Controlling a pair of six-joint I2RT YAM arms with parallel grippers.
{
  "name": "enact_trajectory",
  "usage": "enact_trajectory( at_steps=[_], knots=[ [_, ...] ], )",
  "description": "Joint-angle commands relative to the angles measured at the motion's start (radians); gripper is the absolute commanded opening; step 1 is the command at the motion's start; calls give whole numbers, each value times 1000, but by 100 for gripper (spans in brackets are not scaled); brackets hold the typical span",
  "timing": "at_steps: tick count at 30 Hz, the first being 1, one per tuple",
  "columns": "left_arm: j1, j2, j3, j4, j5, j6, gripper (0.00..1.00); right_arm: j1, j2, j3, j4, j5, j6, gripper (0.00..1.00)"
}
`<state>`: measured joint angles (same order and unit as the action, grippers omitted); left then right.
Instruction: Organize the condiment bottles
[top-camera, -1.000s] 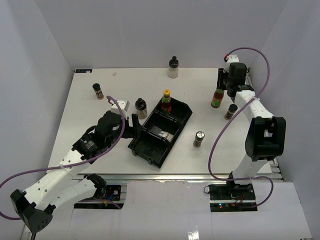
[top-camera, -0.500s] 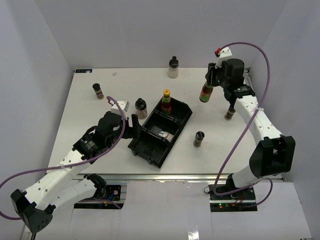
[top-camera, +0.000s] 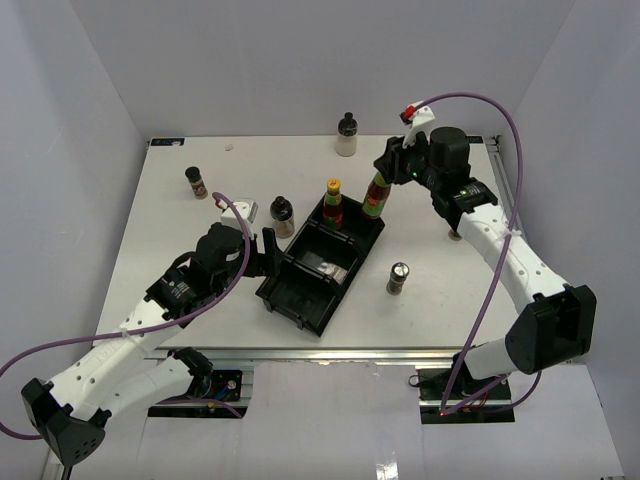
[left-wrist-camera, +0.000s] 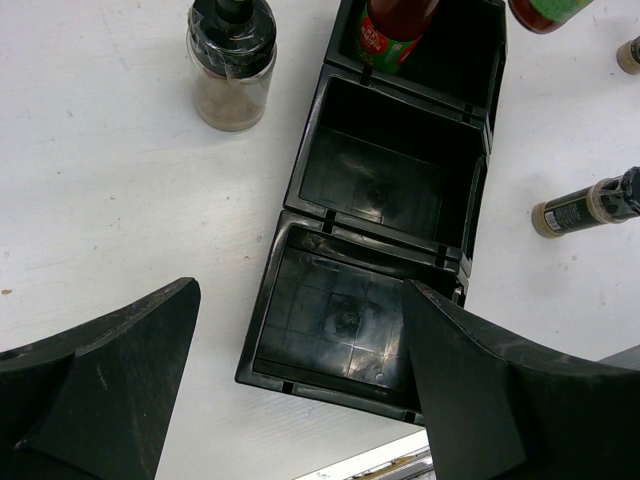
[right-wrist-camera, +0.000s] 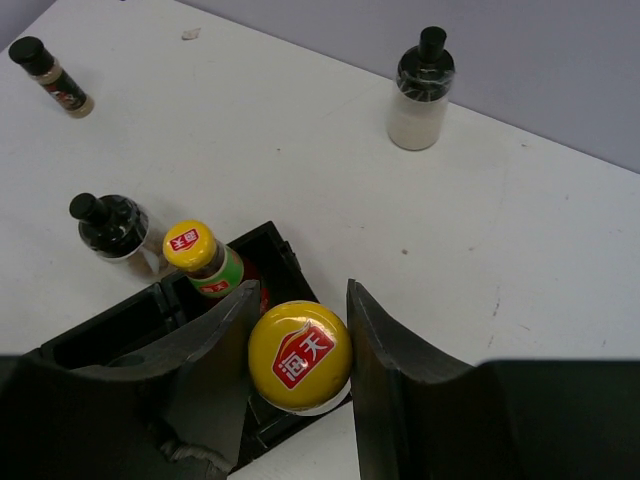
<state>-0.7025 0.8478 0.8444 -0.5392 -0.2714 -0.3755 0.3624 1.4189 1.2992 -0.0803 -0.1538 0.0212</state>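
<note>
Top external view: we are clamping our right gripper (top-camera: 386, 170) on a red-sauce bottle with a green neck and yellow cap (top-camera: 374, 200), holding it in the air over the far end of the black divided plastic tray (top-camera: 300, 305). A matching red-sauce bottle (top-camera: 333, 205) is standing in that far compartment, just beside it. Our left gripper (top-camera: 268, 250) is hovering at the tray's near-left side, jaws spread wide, holding nothing. A cream-bodied bottle with a black top (top-camera: 347, 137) and a black-lidded jar (top-camera: 398, 278) are standing on the white table (top-camera: 260, 160), apart from the tray.
</note>
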Motion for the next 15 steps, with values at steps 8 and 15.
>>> enact_trajectory(
  at_steps=[8,15],
  knots=[
    [0,-6,2,5,-11,-3,93,92,16,0,208,23,9,8],
    [0,-7,10,2,-17,3,93,136,42,-29,254,62,-17,8]
  ],
)
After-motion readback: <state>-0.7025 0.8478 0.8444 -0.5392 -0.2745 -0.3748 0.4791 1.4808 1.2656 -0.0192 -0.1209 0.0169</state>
